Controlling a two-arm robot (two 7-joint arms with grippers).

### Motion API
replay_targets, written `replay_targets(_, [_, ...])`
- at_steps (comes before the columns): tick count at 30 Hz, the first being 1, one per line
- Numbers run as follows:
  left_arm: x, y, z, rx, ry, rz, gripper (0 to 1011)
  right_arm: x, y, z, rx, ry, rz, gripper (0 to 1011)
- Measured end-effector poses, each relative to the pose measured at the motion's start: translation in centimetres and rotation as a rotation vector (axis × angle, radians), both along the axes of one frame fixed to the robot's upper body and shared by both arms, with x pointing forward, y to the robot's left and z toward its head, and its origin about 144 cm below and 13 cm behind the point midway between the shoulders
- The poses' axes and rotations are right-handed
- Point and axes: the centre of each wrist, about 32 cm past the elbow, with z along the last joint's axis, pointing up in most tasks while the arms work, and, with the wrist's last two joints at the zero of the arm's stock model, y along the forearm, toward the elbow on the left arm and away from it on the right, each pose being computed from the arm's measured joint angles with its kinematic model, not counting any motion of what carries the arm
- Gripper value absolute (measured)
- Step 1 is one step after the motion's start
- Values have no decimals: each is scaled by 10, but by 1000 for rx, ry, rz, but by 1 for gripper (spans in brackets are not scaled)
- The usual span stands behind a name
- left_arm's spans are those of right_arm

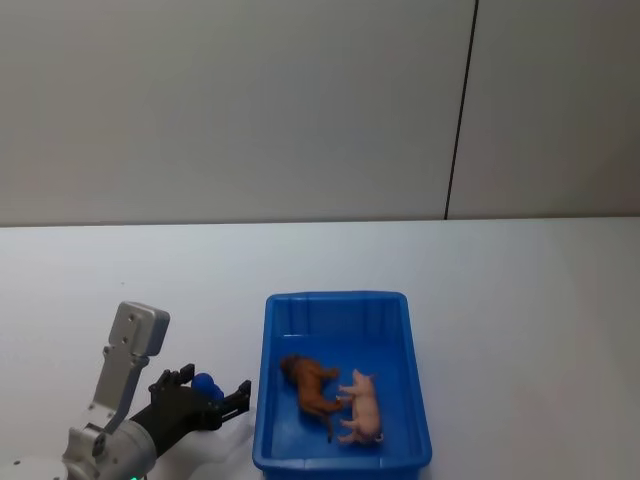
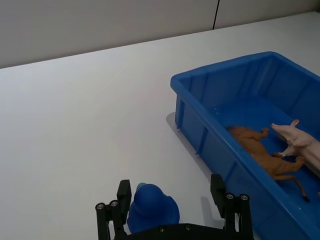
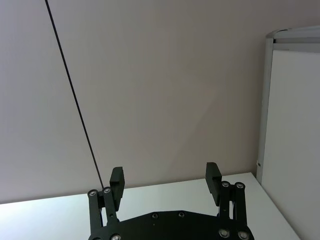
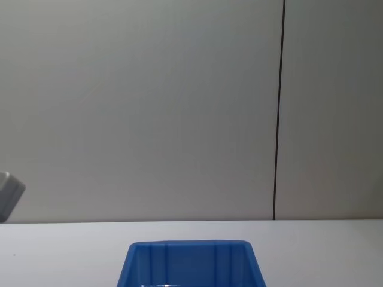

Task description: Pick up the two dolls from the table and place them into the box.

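We are seeing the blue box (image 1: 343, 305) sitting near the front edge of the white table (image 1: 520, 300), roughly midway along that edge. Two dolls are lying inside it, on its floor toward the front wall. The reddish-brown doll (image 1: 312, 385) is lying on its side nearer the box's left wall, and the pale pink doll (image 1: 362, 408) is lying just beside it on the right, the two touching at about the middle of the box floor. In the left wrist view the same pair is showing against the blue floor, the brown doll (image 2: 265, 155) stretched out with its legs reaching toward the pink doll (image 2: 302, 142).

Our left end effector (image 1: 212, 392) is hovering just beside the box's left wall, toward the front left of the table, outside the box. Its fingers (image 2: 218, 187) are standing spread wide apart, holding no doll. A small blue duck-like doll (image 2: 150, 207) is sitting between them, close to the wrist.

Our right end effector (image 3: 165, 180) is parked away from the box, facing a pale wall, its fingers (image 3: 212, 176) also spread apart with nothing between them.
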Motion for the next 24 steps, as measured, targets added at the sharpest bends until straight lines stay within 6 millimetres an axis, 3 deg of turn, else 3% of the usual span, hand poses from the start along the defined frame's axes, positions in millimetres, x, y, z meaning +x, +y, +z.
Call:
replay_targets(11, [2,5,-1,55,52,-9,1004,0,0,0,0,0,0,1001])
replay_targets(19, [2,8,-1,78,75,-9,827,0,0,0,0,0,0,1001])
replay_targets(24, [2,9,-1,85,81,-9,660,0,0,0,0,0,0,1001])
